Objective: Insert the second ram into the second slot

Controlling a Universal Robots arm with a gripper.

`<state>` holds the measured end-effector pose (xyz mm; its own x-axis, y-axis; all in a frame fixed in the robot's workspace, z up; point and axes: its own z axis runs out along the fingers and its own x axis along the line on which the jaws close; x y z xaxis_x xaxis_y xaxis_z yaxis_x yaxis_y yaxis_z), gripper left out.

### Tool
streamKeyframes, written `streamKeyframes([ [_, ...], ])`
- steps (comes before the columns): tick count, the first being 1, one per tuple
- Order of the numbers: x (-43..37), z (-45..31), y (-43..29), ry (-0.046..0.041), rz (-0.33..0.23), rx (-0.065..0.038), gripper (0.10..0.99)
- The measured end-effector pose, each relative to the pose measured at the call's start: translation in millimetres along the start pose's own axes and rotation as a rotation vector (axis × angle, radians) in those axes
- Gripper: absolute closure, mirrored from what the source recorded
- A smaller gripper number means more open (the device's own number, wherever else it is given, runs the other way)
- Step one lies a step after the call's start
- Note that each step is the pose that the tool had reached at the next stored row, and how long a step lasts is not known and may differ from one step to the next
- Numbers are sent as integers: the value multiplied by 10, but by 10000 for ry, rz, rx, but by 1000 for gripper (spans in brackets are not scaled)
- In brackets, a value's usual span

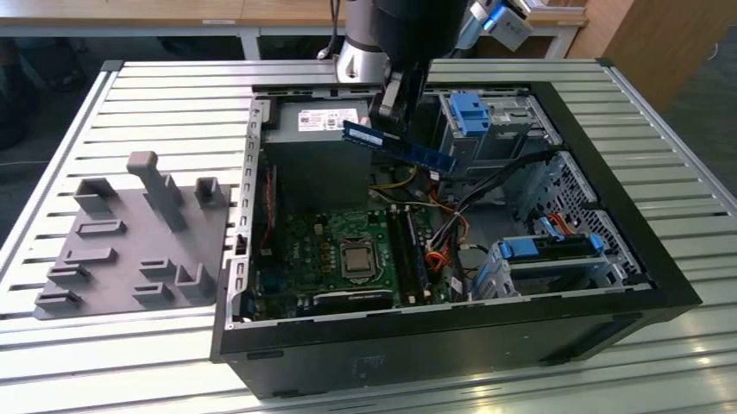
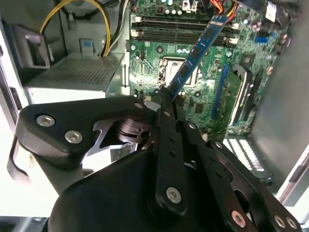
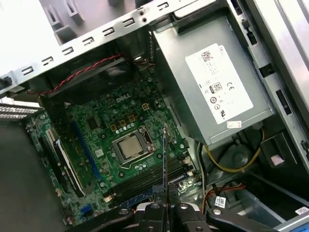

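The gripper (image 1: 388, 116) was clenched on the middle part of the 2nd RAM stick (image 1: 403, 147), tilted in the air above the motherboard (image 1: 328, 237) inside the open computer case (image 1: 461, 336).

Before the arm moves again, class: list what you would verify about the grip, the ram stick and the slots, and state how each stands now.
1. Grip: the gripper is shut on the middle part of the second ram. Ok.
2. Ram clear of parts: it is held in the air above the motherboard. Ok.
3. Ram in line with the memory slots: in the exterior view it runs at an angle to them. Not ok.
4. Second slot free: cannot tell.
5. Cables off the slots: they lie close by on the exterior view's right. Cannot tell.
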<state>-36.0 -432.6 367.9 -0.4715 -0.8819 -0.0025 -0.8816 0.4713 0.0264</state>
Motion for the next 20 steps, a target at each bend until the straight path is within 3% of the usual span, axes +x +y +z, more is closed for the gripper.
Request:
streamKeyframes([
  [6,8,13,-4,-20,858,4,945],
  [12,146,13,-76,-22,915,5,945],
  [20,147,59,-78,-50,2297,49,945],
])
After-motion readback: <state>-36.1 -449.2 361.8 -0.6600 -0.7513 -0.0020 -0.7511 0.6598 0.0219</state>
